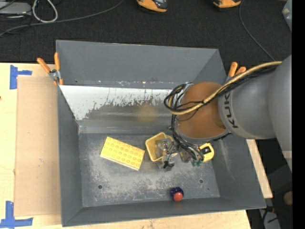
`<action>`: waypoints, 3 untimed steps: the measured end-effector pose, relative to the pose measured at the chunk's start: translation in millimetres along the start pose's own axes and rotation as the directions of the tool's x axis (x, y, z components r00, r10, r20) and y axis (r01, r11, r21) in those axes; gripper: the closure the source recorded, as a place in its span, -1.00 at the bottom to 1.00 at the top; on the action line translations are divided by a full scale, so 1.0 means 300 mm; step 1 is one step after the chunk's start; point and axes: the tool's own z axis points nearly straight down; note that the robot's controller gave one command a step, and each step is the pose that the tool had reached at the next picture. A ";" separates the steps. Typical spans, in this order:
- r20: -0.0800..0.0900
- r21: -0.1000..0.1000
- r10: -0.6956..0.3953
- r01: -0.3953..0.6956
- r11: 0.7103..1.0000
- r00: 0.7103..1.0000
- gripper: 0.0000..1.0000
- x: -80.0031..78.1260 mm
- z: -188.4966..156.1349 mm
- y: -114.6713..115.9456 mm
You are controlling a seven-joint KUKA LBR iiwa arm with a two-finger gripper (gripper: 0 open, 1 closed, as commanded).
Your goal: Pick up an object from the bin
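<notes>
1. Surface: grey metal bin [138,63] with sloping walls. The floor is scuffed and dusty, and a pale streaked band runs across the back slope. A few loose things lie on the floor, not heaped.
2. My arm [259,106] comes in over the right rim as a thick grey link angled down toward the middle of the floor.
3. The orange wrist cover [202,118] sits below that link, with cables [178,101] looped along its left side.
4. My gripper [167,159] points down, low over the floor just right of centre. How far it is open I cannot tell, because the tips are lost in dark clutter under the wrist.
5. Yellow studded plate [122,152]: flat on the floor, left of centre, apart from my gripper.
6. Yellow tub [155,147]: small, open-topped and tilted, right against my gripper's left side. It is the nearest thing. Whether I grip its rim or only touch it I cannot tell.
7. Yellow piece with a dark hole [207,151]: just right of my gripper, partly under the wrist.
8. Red and blue ball [177,194]: near the front wall, well apart.
</notes>
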 end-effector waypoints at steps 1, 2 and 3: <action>0.001 0.001 0.073 -0.073 0.997 0.997 -1.00 -0.054 0.033 -0.223; 0.001 0.000 0.071 -0.071 0.997 0.997 -1.00 -0.055 0.033 -0.220; -0.001 0.000 0.051 -0.051 0.999 0.999 -1.00 -0.136 0.039 -0.097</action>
